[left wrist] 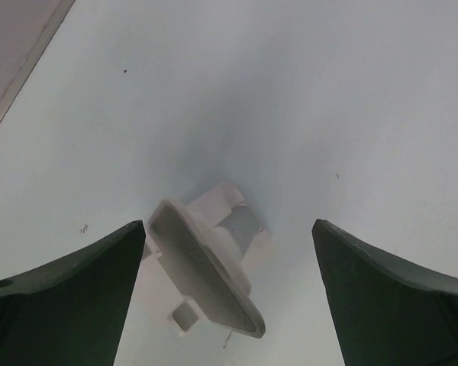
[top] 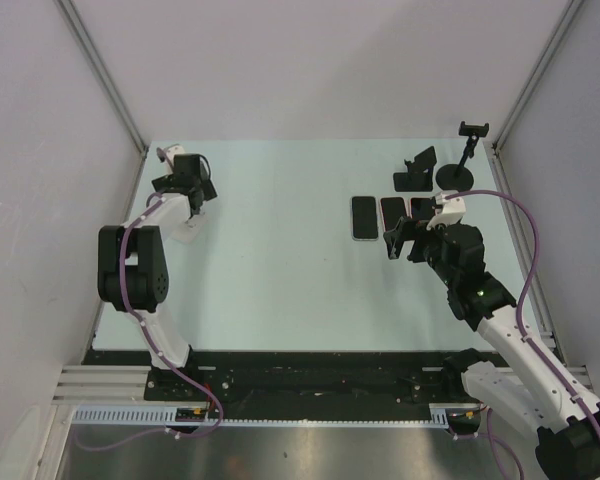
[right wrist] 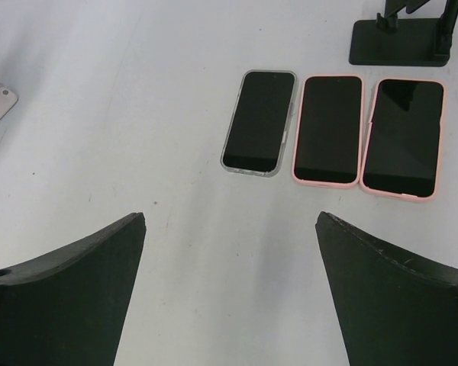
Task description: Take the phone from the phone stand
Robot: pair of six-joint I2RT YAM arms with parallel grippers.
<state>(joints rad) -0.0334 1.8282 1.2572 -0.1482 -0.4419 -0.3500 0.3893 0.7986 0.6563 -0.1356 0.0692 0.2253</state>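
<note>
Three phones lie flat, screen up, side by side on the table: one in a clear case [right wrist: 261,122] and two in pink cases [right wrist: 330,130] [right wrist: 404,137]. In the top view they sit at the right [top: 364,217]. Behind them stands a black phone stand [right wrist: 397,38] [top: 416,170] with no phone on it. My right gripper [right wrist: 230,216] [top: 400,240] hovers open just in front of the phones, nothing between its fingers. My left gripper [left wrist: 229,223] [top: 195,192] is open at the far left, over a white plastic stand [left wrist: 202,263] that holds no phone.
A black stand with a round base [top: 458,177] and a clamp head [top: 473,127] stands at the back right corner. Grey walls enclose the table [top: 280,260] on three sides. A purple cable runs along each arm.
</note>
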